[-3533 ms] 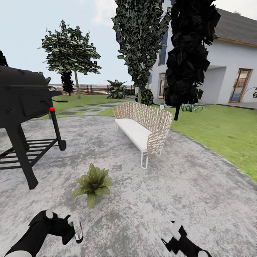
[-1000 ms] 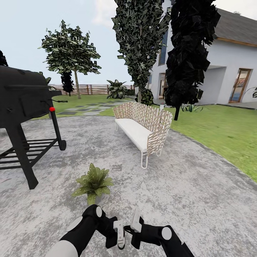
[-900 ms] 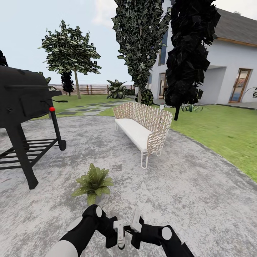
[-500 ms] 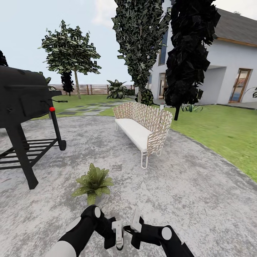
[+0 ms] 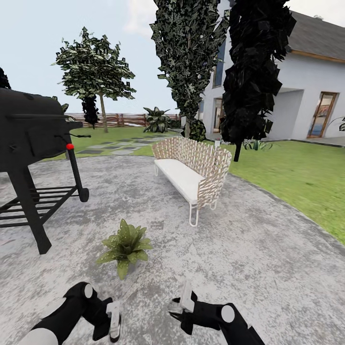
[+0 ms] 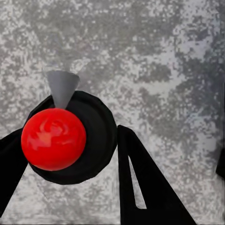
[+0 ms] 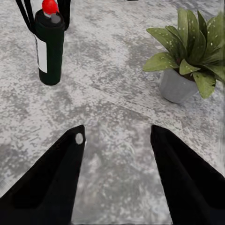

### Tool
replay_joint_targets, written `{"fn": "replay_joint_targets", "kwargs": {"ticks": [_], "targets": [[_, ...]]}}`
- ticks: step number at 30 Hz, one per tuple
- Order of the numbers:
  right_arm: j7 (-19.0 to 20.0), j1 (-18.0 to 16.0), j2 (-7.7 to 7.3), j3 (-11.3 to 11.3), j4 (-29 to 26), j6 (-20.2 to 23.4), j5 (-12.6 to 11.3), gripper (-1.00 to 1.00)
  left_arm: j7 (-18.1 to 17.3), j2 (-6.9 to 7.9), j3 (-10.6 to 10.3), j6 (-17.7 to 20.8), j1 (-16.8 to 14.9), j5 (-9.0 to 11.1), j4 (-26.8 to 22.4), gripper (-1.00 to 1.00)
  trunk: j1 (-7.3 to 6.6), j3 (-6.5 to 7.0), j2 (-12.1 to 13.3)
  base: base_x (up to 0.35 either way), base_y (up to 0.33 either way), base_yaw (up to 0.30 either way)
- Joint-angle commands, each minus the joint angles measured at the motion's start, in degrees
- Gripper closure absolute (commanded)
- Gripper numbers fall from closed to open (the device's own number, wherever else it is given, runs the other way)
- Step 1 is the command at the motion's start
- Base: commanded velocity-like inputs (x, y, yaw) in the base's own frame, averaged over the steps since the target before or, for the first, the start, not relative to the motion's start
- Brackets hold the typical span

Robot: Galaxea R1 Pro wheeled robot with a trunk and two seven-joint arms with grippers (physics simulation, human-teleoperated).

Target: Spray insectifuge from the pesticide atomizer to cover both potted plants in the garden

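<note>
Left gripper (image 5: 114, 320) is clamped on the pesticide atomizer (image 7: 48, 47) — right gripper (image 5: 184, 301) sits spread and empty, potted plant (image 5: 125, 246) just ahead between them.

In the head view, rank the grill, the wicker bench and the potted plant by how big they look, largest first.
1. Grill, though it sits closer to the camera and runs off the frame's edge.
2. Wicker bench, farther back, so its true size against the grill is unsure.
3. Potted plant, clearly smallest.

I swung the left gripper (image 5: 114, 322) with the pesticide atomizer (image 5: 115, 320) back out leftward, apart from the right gripper (image 5: 184, 299).
</note>
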Motion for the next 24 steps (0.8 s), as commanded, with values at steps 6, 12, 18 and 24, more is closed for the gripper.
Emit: {"fn": "replay_joint_targets", "kwargs": {"ticks": [6, 12, 18, 24], "targets": [[-1.78, -0.03, -2.91, -1.54, -0.12, -0.40, 0.29, -1.00, 3.24, 1.95, 12.06, -0.28, -0.07, 0.05, 2.11, 1.00, -0.01, -0.06, -0.03, 0.000, 0.000, 0.000], [-11.31, 0.03, -7.00, -19.10, 2.06, -0.45, 0.20, -1.00, 17.05, 1.10, 34.82, -0.37, -0.10, 0.72, 8.47, 1.00, -0.01, -0.06, -0.03, 0.000, 0.000, 0.000], [-19.42, 0.06, -8.89, -40.43, 10.81, -0.81, 0.19, -1.00, 39.09, -0.94, 48.60, -9.47, 0.27, 10.88, 16.76, 1.00, -0.01, -0.06, -0.03, 0.000, 0.000, 0.000], [-33.66, 0.23, -9.02, -54.03, 15.12, -6.32, 0.20, -1.00, 60.29, -1.19, 50.09, -19.87, 0.91, 14.71, 28.49, 1.00, -0.01, -0.06, -0.03, 0.000, 0.000, 0.000]]}}
